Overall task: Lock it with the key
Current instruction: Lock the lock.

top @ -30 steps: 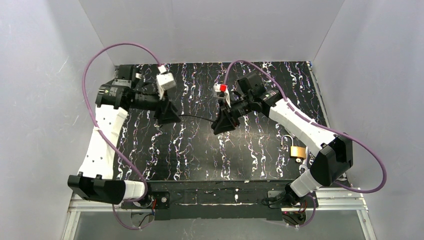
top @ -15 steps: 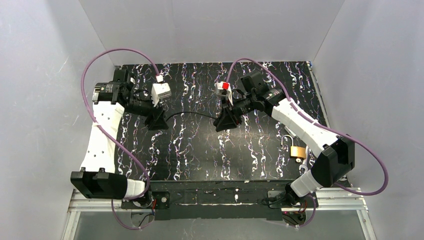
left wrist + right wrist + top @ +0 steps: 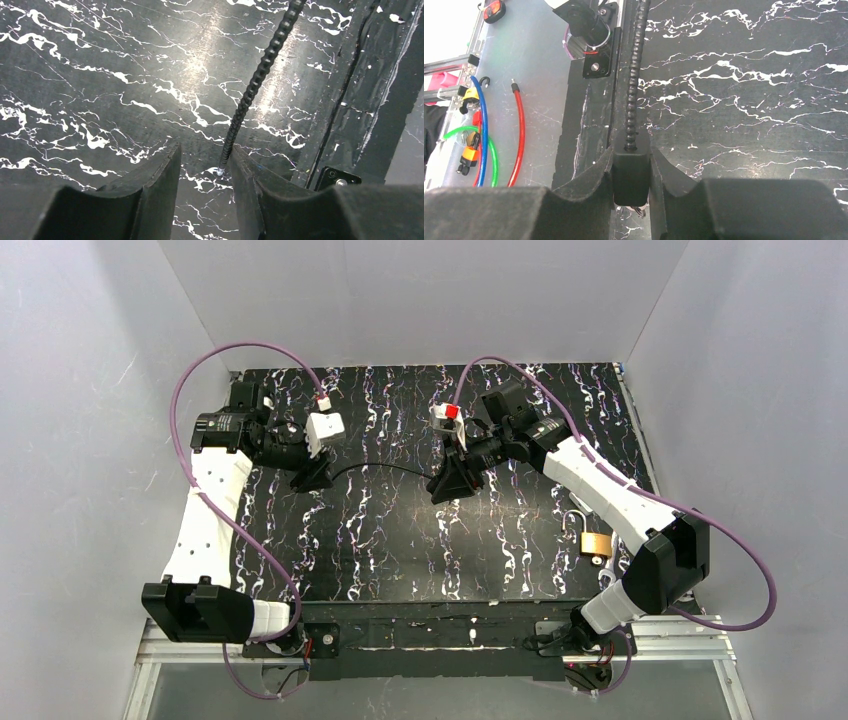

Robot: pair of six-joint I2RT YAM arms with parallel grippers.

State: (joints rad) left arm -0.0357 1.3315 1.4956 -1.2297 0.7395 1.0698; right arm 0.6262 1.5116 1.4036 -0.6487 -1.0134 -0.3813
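- A brass padlock that is not part of the task lies on the desk (image 3: 400, 560) at its right side, close to the right arm's elbow. It is well apart from both claws, and nothing is touching it.
- Its silver shackle (image 3: 574, 522) points away from the arm bases. From the top view you cannot tell whether it is seated or popped open.
- You cannot make out the key with any certainty. A pale bit sits just beside the padlock's near edge, but it is too small to identify.
- Your right claw (image 3: 630, 159) is clamped on the body of the cable lock, a small black block (image 3: 630, 180). A ribbed black cable (image 3: 634, 75) runs out of the top of that block.
- Your left claw (image 3: 205, 160) stands with its jaws parted. The free end of the cable sits in the gap, right against one finger, and is not pinched.
- In the top view the cable spans the middle of the desk between the two claws, so both arms are busy with it and neither is working on the brass lock.
- Judged against the task, nothing that counts looks done. The key is not in hand or in the lock, and the cable's free end has not been pressed home.
- What is left is to keep hold of the block, bring the cable's free end into it, and lock it with the key.
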